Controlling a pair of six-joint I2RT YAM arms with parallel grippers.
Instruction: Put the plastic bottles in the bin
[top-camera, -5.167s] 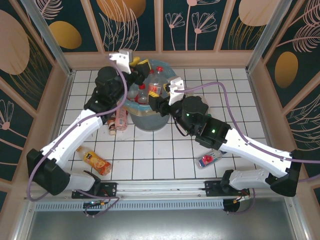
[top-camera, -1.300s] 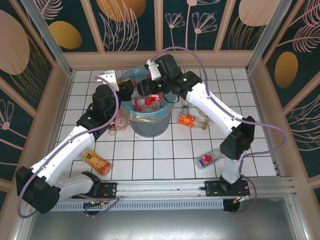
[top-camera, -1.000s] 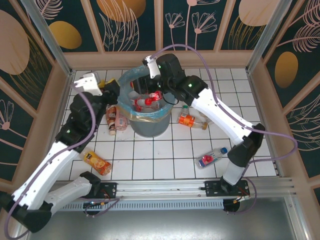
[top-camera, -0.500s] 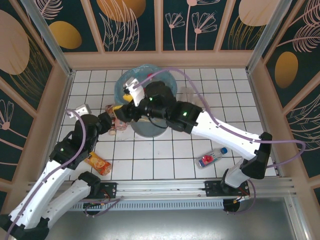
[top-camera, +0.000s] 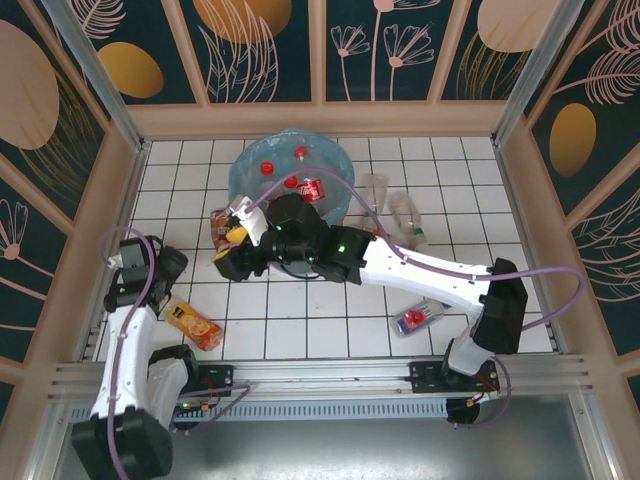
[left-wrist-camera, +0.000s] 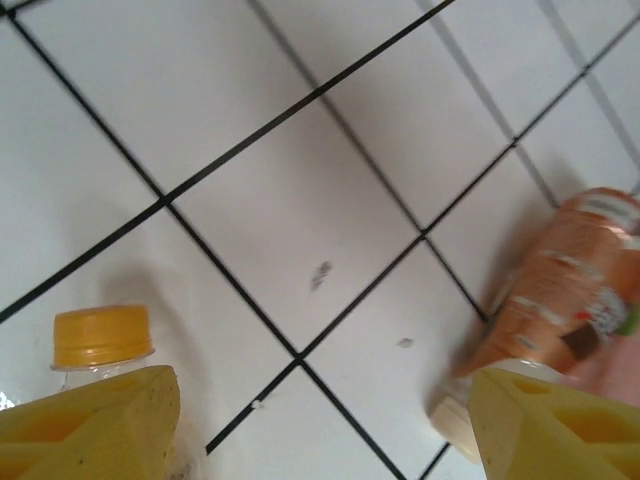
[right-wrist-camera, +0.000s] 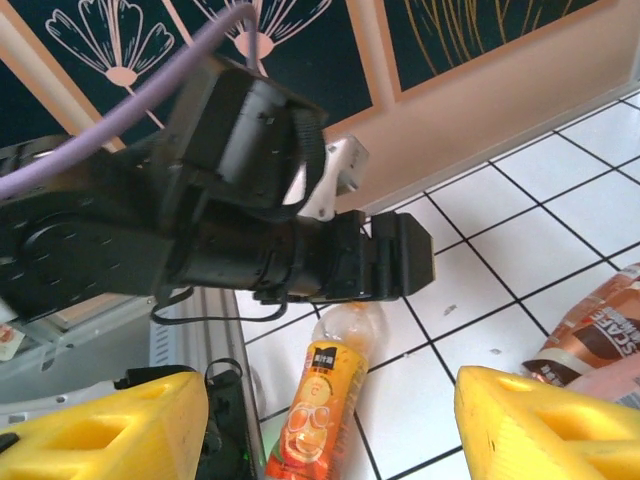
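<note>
The bin (top-camera: 335, 200), grey with a blue bag, stands at the back centre with several plastic bottles (top-camera: 309, 188) inside. An orange-labelled bottle (top-camera: 193, 322) lies on the tiles at front left; its orange cap (left-wrist-camera: 100, 335) sits beside my left gripper (left-wrist-camera: 320, 400), which is open over bare tile. In the top view the left gripper (top-camera: 168, 268) hangs low at the left. My right gripper (top-camera: 228, 245) is open and empty, left of the bin, facing the orange bottle (right-wrist-camera: 325, 405). Brown- and pink-labelled bottles (top-camera: 222, 226) lie against the bin's left side.
Two clear bottles (top-camera: 392, 203) lie right of the bin, and a red-labelled bottle with a blue cap (top-camera: 420, 318) lies at front right. Wooden walls (top-camera: 130, 160) ring the tiled floor. The right arm (top-camera: 420, 268) stretches across the middle, front of the bin.
The left arm has drawn back from the bin to the far left and dropped low, its jaws wider. The right gripper has swung off the bin down to its left front.
</note>
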